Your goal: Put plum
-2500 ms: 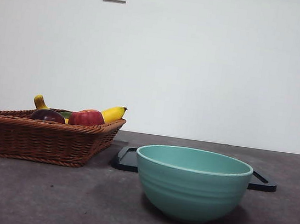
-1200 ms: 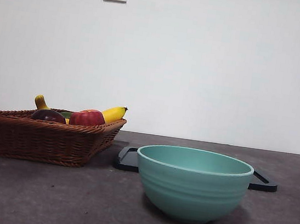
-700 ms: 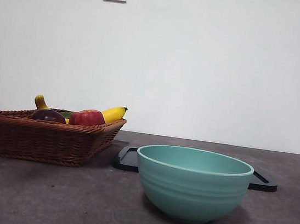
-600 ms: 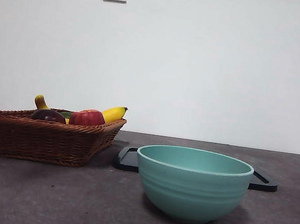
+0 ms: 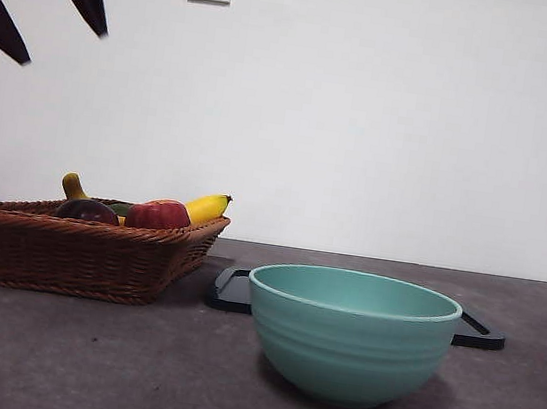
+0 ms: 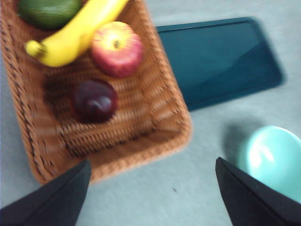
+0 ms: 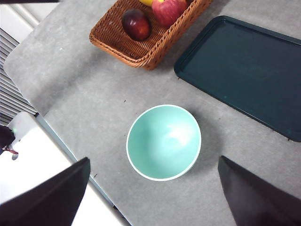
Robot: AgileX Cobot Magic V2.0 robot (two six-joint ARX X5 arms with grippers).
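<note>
Dark glossy plum (image 6: 94, 100) in wicker basket (image 6: 160, 127)

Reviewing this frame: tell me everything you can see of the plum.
The plum is a dark purple-maroon, glossy, rounded fruit with a faint highlight on its skin. It lies inside the brown wicker basket, resting on the woven floor beside the red apple, whether touching cannot be told. From the front only its top shows above the basket rim. Nothing grips it: the left gripper hangs open above the basket, apart from it.
</note>
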